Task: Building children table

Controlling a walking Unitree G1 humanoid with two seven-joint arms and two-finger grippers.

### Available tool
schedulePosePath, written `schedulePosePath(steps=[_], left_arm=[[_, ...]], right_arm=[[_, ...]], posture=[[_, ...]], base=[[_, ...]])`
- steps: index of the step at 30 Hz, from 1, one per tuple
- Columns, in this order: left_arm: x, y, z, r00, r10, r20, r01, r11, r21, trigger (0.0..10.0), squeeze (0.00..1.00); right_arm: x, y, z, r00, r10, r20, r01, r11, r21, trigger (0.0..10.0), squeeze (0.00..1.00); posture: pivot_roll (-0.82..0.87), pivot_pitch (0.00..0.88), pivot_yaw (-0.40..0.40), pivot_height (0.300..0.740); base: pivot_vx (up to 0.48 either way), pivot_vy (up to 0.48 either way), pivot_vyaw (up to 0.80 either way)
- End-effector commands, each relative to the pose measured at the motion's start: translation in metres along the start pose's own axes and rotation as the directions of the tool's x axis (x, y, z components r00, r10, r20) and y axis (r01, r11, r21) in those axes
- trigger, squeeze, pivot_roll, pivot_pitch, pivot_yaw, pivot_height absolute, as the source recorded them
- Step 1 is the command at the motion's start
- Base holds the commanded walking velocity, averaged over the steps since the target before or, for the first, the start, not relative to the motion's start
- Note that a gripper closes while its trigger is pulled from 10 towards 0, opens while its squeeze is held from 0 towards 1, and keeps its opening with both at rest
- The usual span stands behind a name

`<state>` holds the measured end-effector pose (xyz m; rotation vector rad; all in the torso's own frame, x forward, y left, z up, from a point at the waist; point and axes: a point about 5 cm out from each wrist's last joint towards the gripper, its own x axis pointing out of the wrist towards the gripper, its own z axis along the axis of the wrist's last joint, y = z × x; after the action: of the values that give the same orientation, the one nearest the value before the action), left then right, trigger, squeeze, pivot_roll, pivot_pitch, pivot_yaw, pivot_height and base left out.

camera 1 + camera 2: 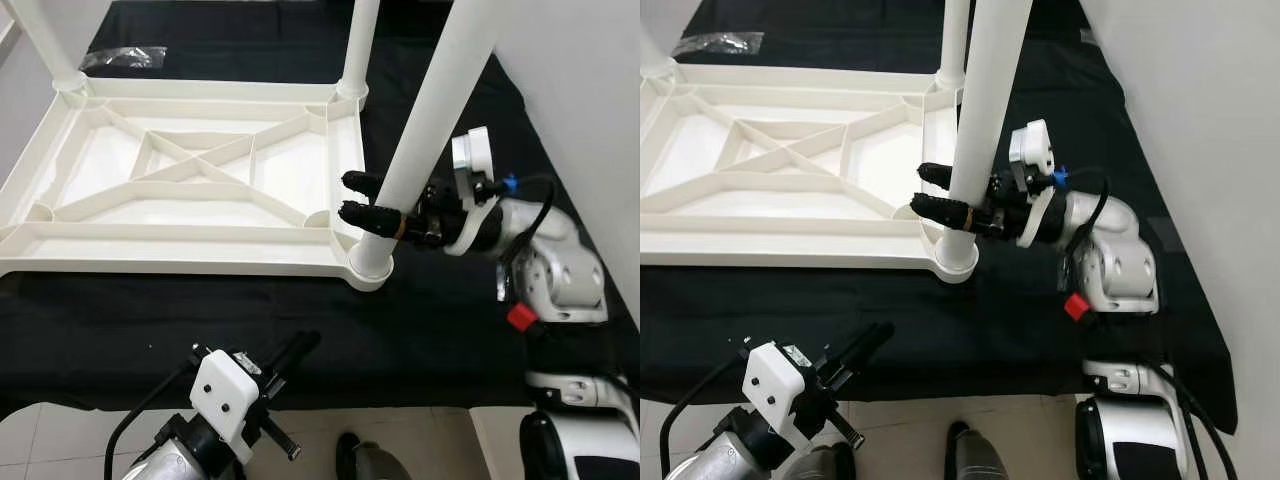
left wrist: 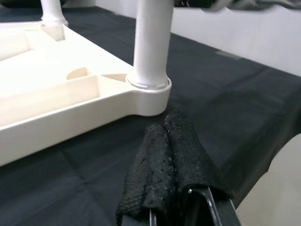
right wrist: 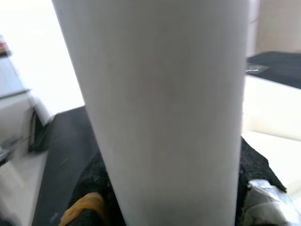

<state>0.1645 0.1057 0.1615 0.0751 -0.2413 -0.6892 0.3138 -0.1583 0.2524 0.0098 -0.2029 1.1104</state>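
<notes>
The white plastic table top (image 1: 190,180) lies upside down on a black cloth, its ribbed underside up. White legs stand in its corner sockets: the near right leg (image 1: 430,120), the far right leg (image 1: 357,50) and the far left leg (image 1: 45,45). My right gripper (image 1: 372,201) is shut on the near right leg just above its socket (image 1: 371,266), one finger on each side. That leg (image 3: 164,113) is very close in the right wrist view. My left gripper (image 1: 298,347) is shut and holds nothing, low at the cloth's front edge, pointing toward the same corner (image 2: 148,89).
A black cloth (image 1: 430,330) covers the work table under the table top. A white wall (image 1: 590,90) runs close along the right. A clear plastic bag (image 1: 120,58) lies at the far left. Pale floor tiles (image 1: 60,440) begin at the cloth's near edge.
</notes>
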Motion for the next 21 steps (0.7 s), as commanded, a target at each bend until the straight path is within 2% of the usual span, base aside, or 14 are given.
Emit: schedulePosePath(steps=[1, 3, 4, 6, 7, 8, 9, 10, 11, 12, 13, 18, 19, 21], left_arm=[[0.000, -0.002, -0.008, 1.000, -0.003, -0.021, 0.002, 1.000, -0.017, 10.0, 0.00], [0.000, -0.002, -0.008, 1.000, -0.003, -0.021, 0.002, 1.000, -0.017, 10.0, 0.00], [0.001, -0.001, -0.009, 1.000, -0.003, -0.020, 0.002, 1.000, -0.015, 10.0, 0.00], [0.001, -0.001, -0.009, 1.000, -0.003, -0.020, 0.002, 1.000, -0.015, 10.0, 0.00], [0.003, 0.001, -0.011, 1.000, 0.001, -0.017, -0.001, 1.000, -0.012, 10.0, 0.00], [0.008, 0.004, -0.014, 1.000, 0.002, -0.012, -0.002, 1.000, -0.008, 10.0, 0.00], [0.008, 0.004, -0.014, 1.000, 0.002, -0.012, -0.002, 1.000, -0.008, 10.0, 0.00], [0.013, 0.006, -0.017, 1.000, 0.004, -0.008, -0.004, 1.000, 0.002, 10.0, 0.00], [0.013, 0.006, -0.017, 1.000, 0.004, -0.008, -0.004, 1.000, 0.002, 10.0, 0.00], [0.017, 0.009, -0.020, 1.000, 0.008, -0.003, -0.008, 1.000, 0.010, 10.0, 0.00], [0.020, 0.012, -0.022, 1.000, 0.017, -0.001, -0.017, 1.000, 0.015, 10.0, 0.00], [0.024, 0.015, -0.024, 0.999, 0.037, 0.004, -0.037, 0.999, 0.027, 10.0, 0.00], [0.025, 0.017, -0.024, 0.999, 0.053, 0.004, -0.053, 0.998, 0.038, 10.0, 0.00], [0.025, 0.017, -0.024, 0.999, 0.053, 0.004, -0.053, 0.998, 0.038, 10.0, 0.00]], right_arm=[[-0.017, 0.018, -0.045, 0.978, -0.172, -0.120, 0.197, 0.948, 0.249, 0.0, 0.00], [-0.017, 0.018, -0.045, 0.978, -0.172, -0.120, 0.197, 0.948, 0.249, 0.0, 0.00], [-0.019, 0.030, -0.052, 0.958, -0.240, -0.157, 0.275, 0.923, 0.268, 0.0, 0.00], [-0.019, 0.030, -0.052, 0.958, -0.240, -0.157, 0.275, 0.923, 0.268, 0.0, 0.00], [-0.032, 0.028, -0.072, 0.730, -0.576, -0.368, 0.640, 0.765, 0.070, 0.0, 0.00], [-0.032, 0.041, -0.082, 0.559, -0.719, -0.413, 0.768, 0.637, -0.069, 0.0, 0.00], [-0.032, 0.041, -0.082, 0.559, -0.719, -0.413, 0.768, 0.637, -0.069, 0.0, 0.00], [-0.014, 0.049, -0.086, 0.500, -0.766, -0.404, 0.804, 0.584, -0.112, 0.0, 0.00], [-0.014, 0.049, -0.086, 0.500, -0.766, -0.404, 0.804, 0.584, -0.112, 0.0, 0.00], [0.007, 0.051, -0.087, 0.511, -0.768, -0.387, 0.805, 0.585, -0.098, 0.0, 0.00], [0.026, 0.050, -0.086, 0.569, -0.737, -0.364, 0.775, 0.629, -0.061, 0.0, 0.00], [0.039, 0.042, -0.090, 0.580, -0.730, -0.362, 0.770, 0.636, -0.050, 0.0, 0.00], [0.038, 0.037, -0.091, 0.581, -0.731, -0.358, 0.776, 0.630, -0.027, 10.0, 0.00], [0.038, 0.037, -0.091, 0.581, -0.731, -0.358, 0.776, 0.630, -0.027, 10.0, 0.00]], posture=[[0.06, 0.261, -0.086, 0.740], [0.06, 0.261, -0.086, 0.740], [0.05, 0.253, -0.086, 0.740], [0.05, 0.253, -0.086, 0.740], [0.02, 0.225, -0.097, 0.740], [0.03, 0.198, -0.104, 0.740], [0.03, 0.198, -0.104, 0.740], [0.02, 0.179, -0.097, 0.740], [0.02, 0.179, -0.097, 0.740], [0.03, 0.161, -0.111, 0.740], [0.03, 0.146, -0.125, 0.740], [0.04, 0.141, -0.130, 0.740], [0.04, 0.136, -0.130, 0.740], [0.04, 0.136, -0.130, 0.740]], base=[[0.000, 0.000, 0.00], [0.000, 0.000, 0.00], [0.000, 0.000, 0.00], [0.000, 0.000, 0.00], [0.000, 0.000, 0.00], [0.000, 0.000, 0.00], [0.000, 0.000, 0.00], [0.000, 0.000, 0.00], [0.000, 0.000, 0.00], [0.000, 0.000, 0.00], [0.000, 0.000, 0.00], [0.000, 0.000, 0.00], [0.000, 0.000, 0.00], [0.000, 0.000, 0.00]])
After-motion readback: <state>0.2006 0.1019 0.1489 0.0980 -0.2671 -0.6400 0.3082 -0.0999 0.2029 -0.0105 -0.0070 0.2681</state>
